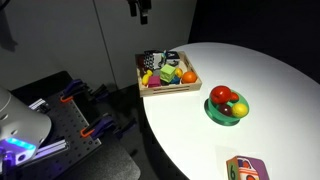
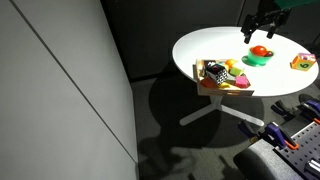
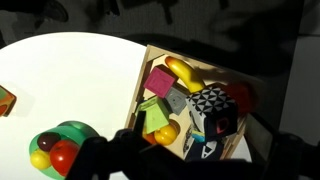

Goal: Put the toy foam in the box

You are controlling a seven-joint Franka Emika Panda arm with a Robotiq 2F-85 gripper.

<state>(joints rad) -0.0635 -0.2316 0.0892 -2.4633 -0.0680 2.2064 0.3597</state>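
Observation:
The toy foam is a small block with pink, orange and green patches. It lies on the white table's near edge, apart from everything else. It also shows in an exterior view and at the left edge of the wrist view. The box is a shallow light-wood tray holding several toys, seen also in an exterior view and in the wrist view. My gripper hangs high above the table, open and empty; in the wrist view its fingers are dark shapes over the box.
A green bowl of red, yellow and dark purple toy fruits stands between the box and the toy foam. A black-and-white patterned cube fills part of the box. The round table is surrounded by dark floor.

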